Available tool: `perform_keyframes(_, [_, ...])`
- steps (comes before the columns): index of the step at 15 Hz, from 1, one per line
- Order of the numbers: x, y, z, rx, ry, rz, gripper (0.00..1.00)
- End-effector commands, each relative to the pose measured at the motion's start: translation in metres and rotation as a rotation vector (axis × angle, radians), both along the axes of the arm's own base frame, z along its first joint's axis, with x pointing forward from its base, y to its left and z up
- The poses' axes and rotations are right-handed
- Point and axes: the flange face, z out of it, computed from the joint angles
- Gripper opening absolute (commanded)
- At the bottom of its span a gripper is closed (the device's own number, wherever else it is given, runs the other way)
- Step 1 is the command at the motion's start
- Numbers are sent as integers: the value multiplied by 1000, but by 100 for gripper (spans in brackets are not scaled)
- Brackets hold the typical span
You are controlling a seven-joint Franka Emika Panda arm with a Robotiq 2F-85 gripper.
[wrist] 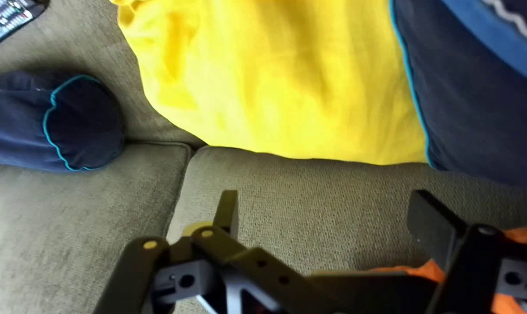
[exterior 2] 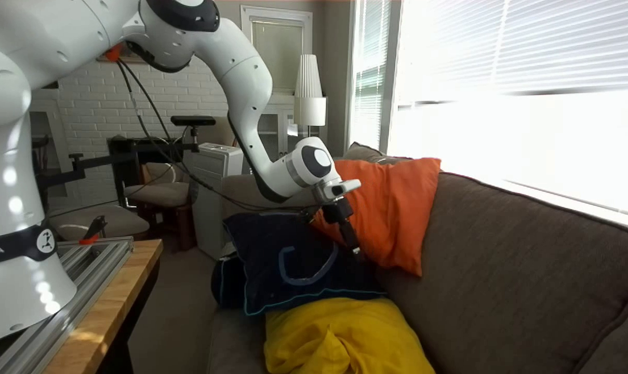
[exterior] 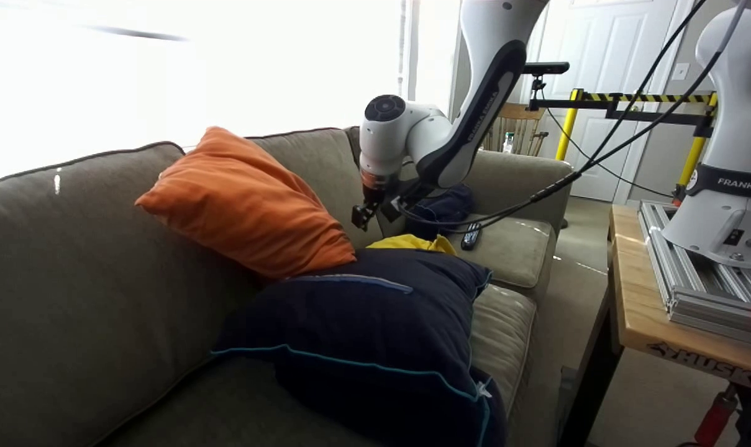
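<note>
The gripper (wrist: 323, 211) hangs over the couch (exterior 2: 506, 249), its jaws spread wide, the gap between them showing the nubby grey-brown weave of the upholstery. Close beside it slumps an orange cushion (exterior: 245, 205), a soft, cotton-looking square with creased sides and pointed corners, tilted against the couch's back; whether the gripper brushes it I can't tell. Below that, reaching towards the couch's front edge, sprawls a plump navy cushion (exterior: 363, 323), rimmed in turquoise piping and bearing a curved lighter-blue stripe. A yellow cushion (exterior 2: 345, 337), heavily wrinkled, lies on the seat against the navy one. Near the couch's padded armrest (exterior: 524, 180) in an exterior view are a rounded navy pillow (wrist: 84, 122), piped at its end, and a slim black remote (exterior: 470, 236). A wooden table (exterior: 636, 304) with ridged metal rails (exterior: 695, 307) carries the arm's base (exterior: 723, 223).
</note>
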Motion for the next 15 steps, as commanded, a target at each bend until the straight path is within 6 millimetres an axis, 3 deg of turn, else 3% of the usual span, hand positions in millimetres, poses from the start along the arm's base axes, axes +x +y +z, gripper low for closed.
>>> perform_keyframes(1, [-56, -17, 18, -23, -61, 88, 100])
perform_keyframes(4, [-89, -31, 34, -66, -122, 254, 100])
perform_keyframes(6, [-100, -24, 57, -82, -190, 348, 100])
perform_keyframes(7, [-85, -29, 44, -63, -139, 283, 100])
perform_keyframes(8, [-88, -29, 52, -68, -160, 286, 100])
perform_keyframes(15, [-87, -31, 45, -68, -143, 280, 100])
